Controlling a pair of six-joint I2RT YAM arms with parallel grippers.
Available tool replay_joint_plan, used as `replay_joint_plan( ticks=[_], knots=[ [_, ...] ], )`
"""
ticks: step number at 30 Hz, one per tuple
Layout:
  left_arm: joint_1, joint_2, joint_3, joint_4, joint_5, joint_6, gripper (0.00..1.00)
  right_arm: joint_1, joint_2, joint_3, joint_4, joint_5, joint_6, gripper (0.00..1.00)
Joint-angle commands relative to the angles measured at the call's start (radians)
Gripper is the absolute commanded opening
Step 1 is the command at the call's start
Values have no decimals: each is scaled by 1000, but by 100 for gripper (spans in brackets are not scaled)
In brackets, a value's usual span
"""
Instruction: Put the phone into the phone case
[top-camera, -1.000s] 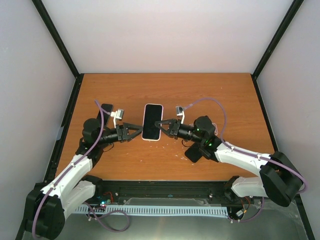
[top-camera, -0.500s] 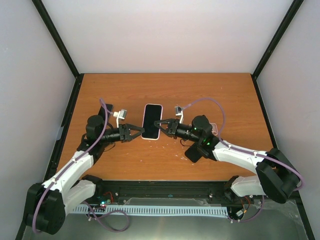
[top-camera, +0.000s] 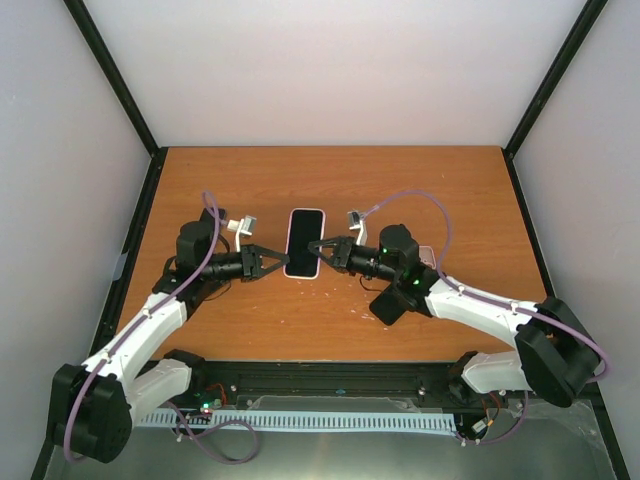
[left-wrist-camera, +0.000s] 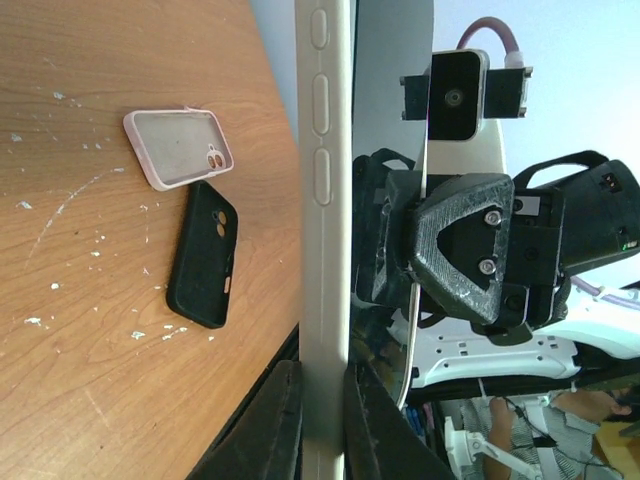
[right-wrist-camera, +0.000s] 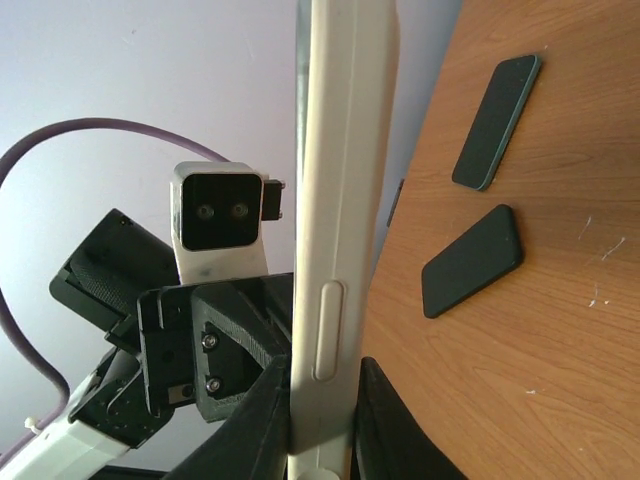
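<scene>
The phone (top-camera: 304, 240), black-screened with a white rim, hangs flat above the table between both arms. My left gripper (top-camera: 279, 262) is shut on its left long edge, my right gripper (top-camera: 319, 247) on its right long edge. In the left wrist view the white edge (left-wrist-camera: 325, 180) with its side buttons runs up from my closed jaws (left-wrist-camera: 322, 425). The right wrist view shows the other edge (right-wrist-camera: 338, 180) pinched in my right gripper (right-wrist-camera: 322, 430). A clear pink phone case (left-wrist-camera: 178, 148) and a black case (left-wrist-camera: 205, 255) lie empty on the wood.
Two dark phones (right-wrist-camera: 497, 120) (right-wrist-camera: 472, 262) lie flat on the table's left side, partly under the left arm in the top view. The pink case (top-camera: 428, 255) and black case (top-camera: 390, 303) sit beside the right arm. Black frame posts border the table (top-camera: 330, 180).
My left gripper has moved right to the phone and shut on its left edge. The right arm, still gripping the phone, has shifted slightly left.
</scene>
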Motion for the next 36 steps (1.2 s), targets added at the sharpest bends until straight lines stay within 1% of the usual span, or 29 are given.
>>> replay_joint_plan(
  ticks=[1, 4, 5, 6, 9, 13, 16, 18, 20, 21, 24, 26, 28, 31, 35, 36],
  knots=[
    [-6, -2, 57, -14, -13, 32, 20, 9, -38, 36, -21, -27, -84, 13],
    [-6, -24, 53, 16, -12, 28, 54, 9, -55, 31, -30, -59, -118, 12],
    [-6, -30, 52, 26, -14, 33, 61, 9, -66, 27, -34, -69, -130, 12],
    [-6, -36, 51, 31, -19, 44, 64, 9, -76, 23, -42, -79, -143, 12],
    [-6, -36, 59, 61, -20, 76, 67, 8, -101, 18, -71, -136, -188, 12],
    [-6, -6, 98, 89, -3, 146, 67, 9, -127, 8, -117, -237, -267, 12],
    [-6, 26, 124, 109, 30, 186, 67, 9, -148, -8, -127, -299, -289, 12],
    [-6, 47, 130, 158, 77, 170, 64, 9, -161, -17, -115, -322, -287, 12],
    [-6, 61, 119, 224, 116, 130, 54, 9, -174, -16, -129, -317, -292, 12],
    [-6, 64, 114, 247, 123, 115, 48, 9, -179, -13, -140, -309, -297, 12],
    [-6, 66, 103, 258, 124, 103, 30, 9, -183, -6, -175, -286, -308, 13],
    [-6, 67, 98, 262, 133, 98, 21, 9, -185, -5, -188, -265, -307, 14],
    [-6, 71, 96, 263, 147, 97, 14, 9, -189, -8, -196, -244, -301, 18],
    [-6, 74, 94, 267, 171, 96, 8, 9, -204, -7, -214, -195, -276, 25],
    [-7, 77, 91, 267, 197, 100, 6, 9, -232, 6, -230, -131, -251, 39],
    [-6, 77, 91, 267, 207, 101, 6, 9, -236, 15, -236, -123, -251, 40]
  ],
)
